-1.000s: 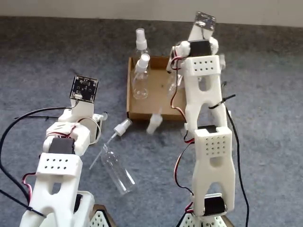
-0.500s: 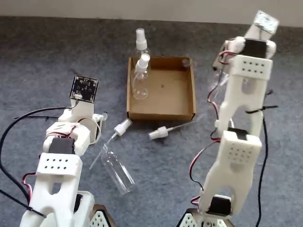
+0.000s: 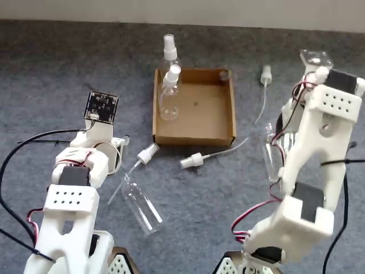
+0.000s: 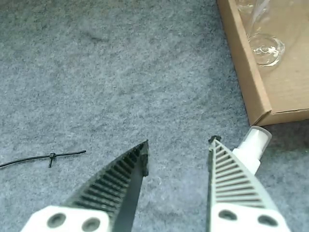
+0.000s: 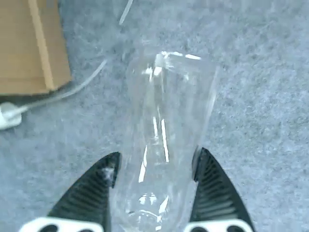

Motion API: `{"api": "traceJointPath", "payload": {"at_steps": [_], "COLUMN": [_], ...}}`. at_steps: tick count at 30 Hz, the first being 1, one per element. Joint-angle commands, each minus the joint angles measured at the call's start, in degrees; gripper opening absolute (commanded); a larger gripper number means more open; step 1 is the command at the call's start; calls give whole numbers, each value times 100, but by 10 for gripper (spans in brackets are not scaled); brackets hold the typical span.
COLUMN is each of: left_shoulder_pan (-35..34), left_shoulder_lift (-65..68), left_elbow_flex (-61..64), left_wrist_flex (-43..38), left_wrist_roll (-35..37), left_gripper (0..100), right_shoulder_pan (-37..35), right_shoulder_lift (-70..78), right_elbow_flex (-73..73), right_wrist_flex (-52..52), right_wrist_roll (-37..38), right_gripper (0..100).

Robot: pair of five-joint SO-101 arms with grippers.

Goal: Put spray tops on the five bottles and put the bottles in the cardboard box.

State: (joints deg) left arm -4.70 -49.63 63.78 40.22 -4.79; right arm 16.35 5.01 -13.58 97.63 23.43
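My right gripper [image 5: 153, 186] is shut on an uncapped clear bottle [image 5: 164, 121], held just above the carpet right of the cardboard box [image 3: 194, 137]; in the high view this bottle [image 3: 272, 158] shows beside the right arm. Two capped bottles stand inside the box, one behind the other. A second uncapped bottle [image 3: 140, 205] lies near the left arm. Loose spray tops lie at the box's front left corner [image 3: 146, 154], in front of the box [image 3: 191, 162] and to its right [image 3: 266, 74]. My left gripper [image 4: 178, 147] is open, one finger beside a spray top [image 4: 253, 145].
A black cable tie [image 4: 46, 158] lies on the grey carpet to the left of the left gripper. The spray tops' thin tubes trail across the carpet between the box and the right arm. The table's far edge runs behind the box.
The right arm has swung from over the box out to the right, carrying the clear bottle. A spray top came to rest in front of the box. The left arm has kept still.
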Motion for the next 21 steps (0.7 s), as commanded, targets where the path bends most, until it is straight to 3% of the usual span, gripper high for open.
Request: {"api": "traceJointPath", "payload": {"at_steps": [1, 8, 13, 18, 21], "left_shoulder_pan": [101, 101, 101, 101, 101], "left_shoulder_lift": [-57, -57, -57, -57, -57], "left_elbow_flex": [-4, -4, -4, -4, -4], "left_wrist_flex": [-97, -97, -97, -97, -97], "left_wrist_roll": [35, 35, 35, 35, 35], "left_gripper": [196, 196, 196, 196, 196], "right_shoulder_pan": [259, 901, 875, -40, -787], "right_shoulder_lift": [-1077, -1297, -1429, -2158, -2905], "right_elbow_flex": [1525, 3925, 3934, 3934, 3934], "right_wrist_flex": [-1297, -3538, -3415, -2607, -2035], "right_wrist_roll": [607, 765, 818, 1002, 695], "right_gripper": [30, 34, 34, 34, 34]}}
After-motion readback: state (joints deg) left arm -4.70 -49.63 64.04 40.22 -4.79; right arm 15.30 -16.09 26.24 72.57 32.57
